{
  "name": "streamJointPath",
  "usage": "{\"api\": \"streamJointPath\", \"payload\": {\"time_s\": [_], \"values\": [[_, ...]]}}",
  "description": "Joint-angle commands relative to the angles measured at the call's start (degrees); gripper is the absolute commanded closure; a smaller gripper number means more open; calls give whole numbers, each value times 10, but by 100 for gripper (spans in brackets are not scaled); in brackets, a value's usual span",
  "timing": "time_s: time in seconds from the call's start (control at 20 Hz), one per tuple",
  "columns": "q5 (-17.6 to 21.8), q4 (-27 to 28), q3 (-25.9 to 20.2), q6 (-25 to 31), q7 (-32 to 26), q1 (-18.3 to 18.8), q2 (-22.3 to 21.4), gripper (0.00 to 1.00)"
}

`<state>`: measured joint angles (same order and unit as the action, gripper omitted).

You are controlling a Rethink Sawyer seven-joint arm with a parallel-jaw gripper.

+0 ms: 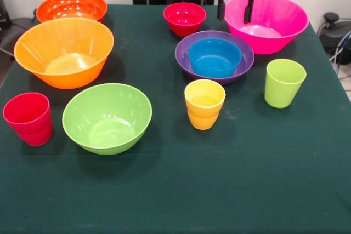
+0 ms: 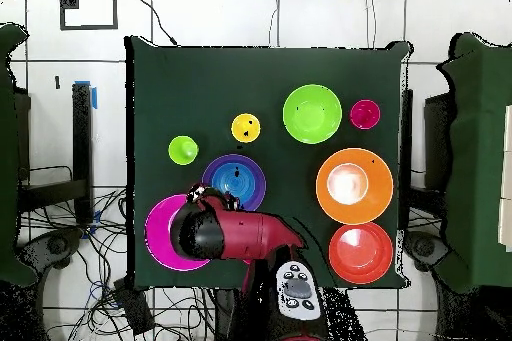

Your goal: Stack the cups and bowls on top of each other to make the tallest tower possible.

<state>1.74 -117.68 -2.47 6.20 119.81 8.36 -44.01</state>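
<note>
My gripper point(image 1: 235, 6) hangs open and empty over where the large pink bowl point(image 1: 271, 26) meets the purple bowl. The tower is the purple bowl point(image 1: 185, 57) with the small blue bowl point(image 1: 215, 58) nested in it, just left of the pink bowl. The small red bowl point(image 1: 185, 18) stands behind it. The yellow cup point(image 1: 204, 104) and lime green cup point(image 1: 284, 83) stand in front. The lime green bowl point(image 1: 107, 118), red cup point(image 1: 28, 119), light orange bowl point(image 1: 64, 52) and red-orange bowl point(image 1: 71, 6) stand on the left.
All stands on a dark green tablecloth point(image 1: 219, 190). In the overhead view my arm point(image 2: 240, 237) covers part of the pink bowl point(image 2: 160, 237) and hides the small red bowl. Cables lie on the floor beyond the table's edges.
</note>
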Motion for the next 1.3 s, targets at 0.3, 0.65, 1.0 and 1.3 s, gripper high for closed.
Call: {"api": "streamJointPath", "payload": {"time_s": [0.3,0.65,1.0,1.3], "values": [[-11,-38,-43,51,66,-7,4,0],[-11,-38,-47,56,62,-2,3,0],[-16,-41,-46,58,69,-8,-2,0],[-22,-40,-43,52,80,-20,2,0]]}}
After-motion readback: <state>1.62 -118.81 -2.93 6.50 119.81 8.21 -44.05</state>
